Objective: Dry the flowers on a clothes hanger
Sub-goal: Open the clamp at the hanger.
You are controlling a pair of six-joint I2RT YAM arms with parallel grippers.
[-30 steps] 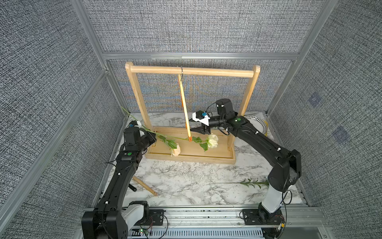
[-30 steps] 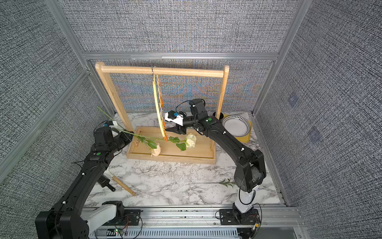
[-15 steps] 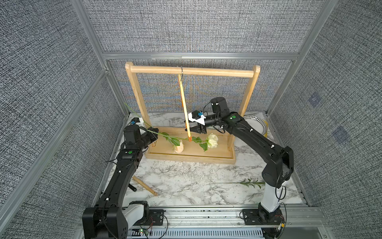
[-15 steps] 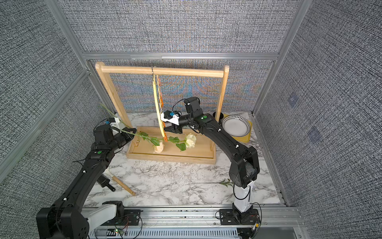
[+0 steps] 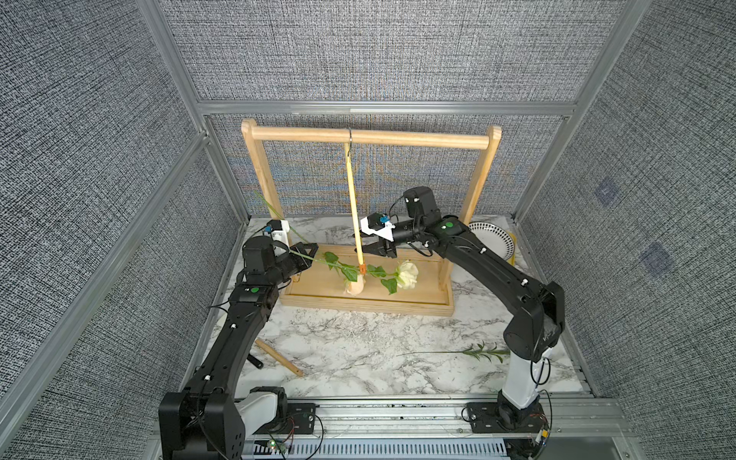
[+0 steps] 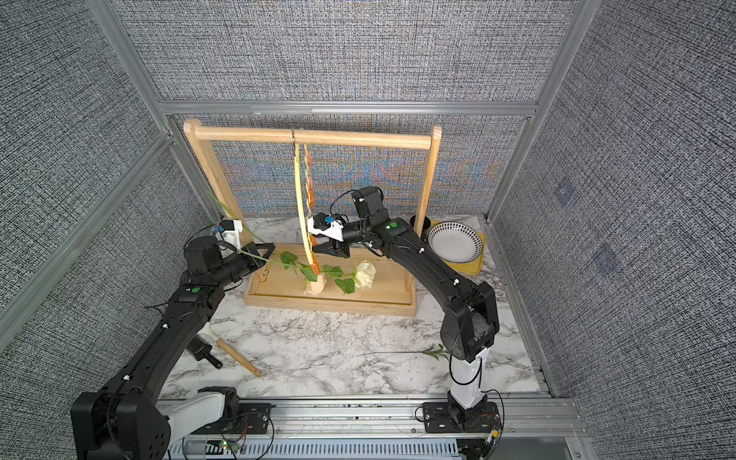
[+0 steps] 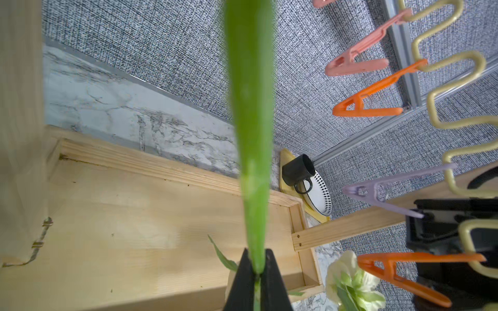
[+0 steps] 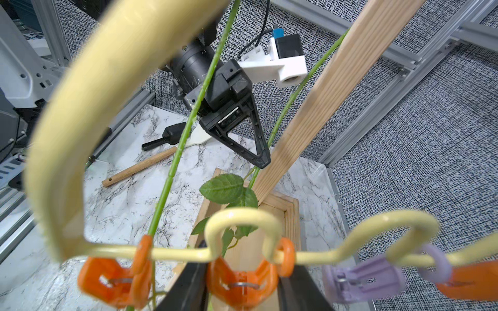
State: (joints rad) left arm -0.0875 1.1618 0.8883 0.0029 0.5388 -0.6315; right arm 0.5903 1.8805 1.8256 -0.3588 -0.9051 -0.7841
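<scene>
Marble tabletop [image 5: 358,358], left fingers [image 7: 239,285] clamped on peach rose [image 5: 407,275]; right fingers [image 8: 186,288] open around orange clip [image 8: 242,282]

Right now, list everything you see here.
table: 1, marble, under all.
rack: 1, light wood, back of table.
hanger: 1, pale yellow, on rack's bar.
clips: several, orange, pink, purple, on hanger.
cream rose: 1, cream, stem clipped to hanger's end.
peach rose: 1, peach, stem in left tool.
third stem: 1, green, front right of table; bloom hidden.
tray: 1, yellow, back right corner.
plate: 1, white and black, on tray.
mug: 1, black, on tray.
spatula: 1, wood handle, front left of table.
scoop: 1, black, beside spatula.
left tool: 1, black, shut on peach rose.
right tool: 1, black, part open around orange clip.
</scene>
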